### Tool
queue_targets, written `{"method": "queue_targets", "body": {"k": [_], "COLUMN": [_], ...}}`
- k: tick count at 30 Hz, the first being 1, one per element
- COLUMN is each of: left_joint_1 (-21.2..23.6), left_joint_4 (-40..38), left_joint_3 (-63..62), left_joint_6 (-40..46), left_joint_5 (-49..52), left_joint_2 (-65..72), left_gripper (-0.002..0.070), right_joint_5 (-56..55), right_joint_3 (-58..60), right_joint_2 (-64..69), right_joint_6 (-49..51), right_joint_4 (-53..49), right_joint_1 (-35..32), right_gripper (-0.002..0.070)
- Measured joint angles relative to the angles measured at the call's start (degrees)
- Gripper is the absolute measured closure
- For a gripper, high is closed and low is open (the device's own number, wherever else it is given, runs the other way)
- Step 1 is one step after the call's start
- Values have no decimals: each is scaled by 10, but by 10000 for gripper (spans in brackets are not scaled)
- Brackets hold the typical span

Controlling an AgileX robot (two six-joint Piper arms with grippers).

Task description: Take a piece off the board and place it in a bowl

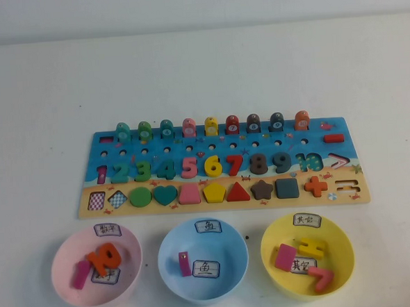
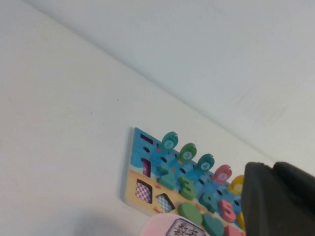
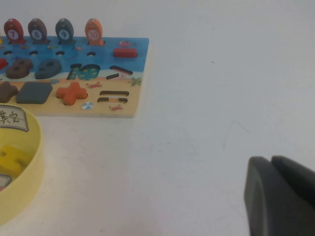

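Looking down on a plain white counter (image 1: 36,122) that runs back to a pale wall, I see neither of my arms from the high camera; both hands sit off to the near side, out of that view.

My left hand (image 2: 278,199) shows only as a dark bulk at the edge of its own wrist camera, above bare counter near the left end of the board (image 1: 220,168). It is together, and it holds and touches nothing I can see.

On the board, the green piece (image 1: 140,197) sits in the tan strip, third shape from the left, between a chequered diamond and the teal heart (image 1: 165,195). Along the near edge of the counter stand three bowls: a pink bowl (image 1: 62,270) on the left holding an orange numeral and a pink bar, a light blue bowl (image 1: 229,263) in the middle with one pink piece, and the yellow bowl (image 1: 340,256) on the right with yellow, pink and red pieces.

My right hand (image 3: 280,196) is likewise a dark shape at the edge of its wrist camera, over empty counter beyond the board's right end and apart from the yellow bowl. It is together too; nothing is in it that I can see.
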Motion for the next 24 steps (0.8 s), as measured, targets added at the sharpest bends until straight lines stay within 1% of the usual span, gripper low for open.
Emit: {"method": "queue_targets", "body": {"k": [4, 10, 13, 18, 24], "left_joint_1": [0, 0, 0, 0, 0], "left_joint_4": [-15, 20, 36, 42, 43], "left_joint_3": [-33, -157, -228, -337, -426], "left_joint_6": [-16, 11, 51, 127, 205], "left_joint_5": [47, 188, 253, 354, 400], "left_joint_2": [21, 150, 227, 371, 504], "left_gripper": [676, 676, 676, 676, 676], "right_joint_5": [0, 0, 0, 0, 0], "right_joint_3": [0, 0, 0, 0, 0], "right_joint_2": [0, 0, 0, 0, 0], "right_joint_6": [0, 0, 0, 0, 0], "right_joint_4": [0, 0, 0, 0, 0], "right_joint_1": [0, 0, 0, 0, 0], "right_gripper": [694, 694, 694, 694, 694]}}
